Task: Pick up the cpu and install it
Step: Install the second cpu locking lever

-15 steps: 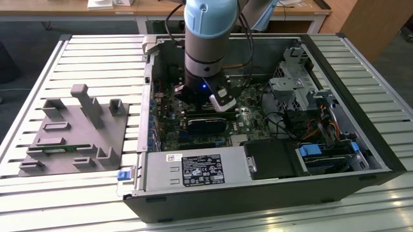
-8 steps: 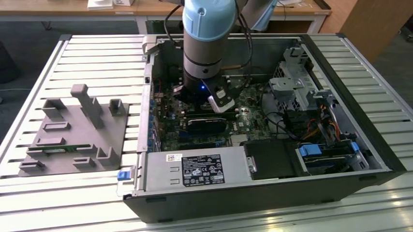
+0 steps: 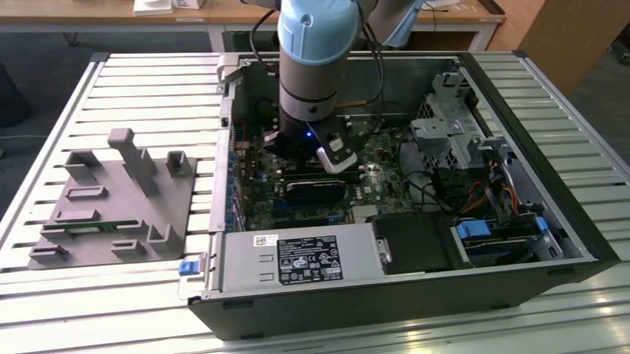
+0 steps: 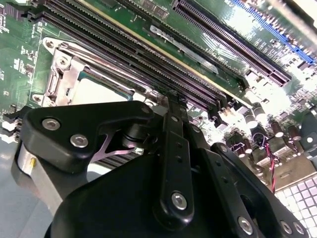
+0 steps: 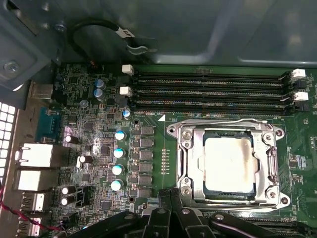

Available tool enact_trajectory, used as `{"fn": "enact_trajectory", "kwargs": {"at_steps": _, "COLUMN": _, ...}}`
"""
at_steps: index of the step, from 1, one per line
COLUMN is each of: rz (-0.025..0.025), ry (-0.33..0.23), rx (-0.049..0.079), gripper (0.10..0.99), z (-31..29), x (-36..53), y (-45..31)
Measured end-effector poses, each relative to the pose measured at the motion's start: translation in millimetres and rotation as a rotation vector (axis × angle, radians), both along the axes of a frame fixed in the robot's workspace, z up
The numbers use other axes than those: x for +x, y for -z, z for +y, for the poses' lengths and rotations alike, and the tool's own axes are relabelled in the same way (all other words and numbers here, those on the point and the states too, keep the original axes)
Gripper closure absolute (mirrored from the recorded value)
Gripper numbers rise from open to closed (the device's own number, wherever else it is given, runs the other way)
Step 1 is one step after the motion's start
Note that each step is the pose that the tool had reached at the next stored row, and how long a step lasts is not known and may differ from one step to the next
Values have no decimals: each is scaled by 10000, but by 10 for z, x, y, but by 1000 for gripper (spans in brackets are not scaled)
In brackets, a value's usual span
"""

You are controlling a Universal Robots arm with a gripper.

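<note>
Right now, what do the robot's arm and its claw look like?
The arm is a thick cylinder with a pale blue cap over a silver-grey metal sleeve, then a black wrist with a small blue light. Black cables run behind it. The claw is matte black linkage plates joined by silver round-head screws.

Arm [image 3: 313, 66] vertical, wrist down

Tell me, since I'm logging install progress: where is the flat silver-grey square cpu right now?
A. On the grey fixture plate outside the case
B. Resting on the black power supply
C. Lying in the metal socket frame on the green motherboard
C: in the first wrist view, the flat silver-grey square cpu lies inside the metal socket frame on the green motherboard.
</note>
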State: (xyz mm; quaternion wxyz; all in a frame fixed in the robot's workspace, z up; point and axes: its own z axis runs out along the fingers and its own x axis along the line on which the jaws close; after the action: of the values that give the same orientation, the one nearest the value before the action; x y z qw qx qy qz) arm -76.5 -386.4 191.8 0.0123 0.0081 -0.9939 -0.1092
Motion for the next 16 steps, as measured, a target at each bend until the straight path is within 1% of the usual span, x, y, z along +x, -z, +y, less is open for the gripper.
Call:
{"fn": "enact_trajectory", "kwargs": {"at_steps": 2, "rz": -1, "ry": -1, "rx": 7, "gripper": 980, "z": 0, "x": 0, "y": -12}}
{"fn": "enact_trajectory", "kwargs": {"at_steps": 10, "rz": 1, "ry": 21, "rx": 14, "gripper": 980, "z": 0, "x": 0, "y": -136}}
{"fn": "enact_trajectory", "kwargs": {"at_steps": 16, "rz": 0, "ry": 31, "rx": 16, "gripper": 980, "z": 0, "x": 2, "y": -254}}
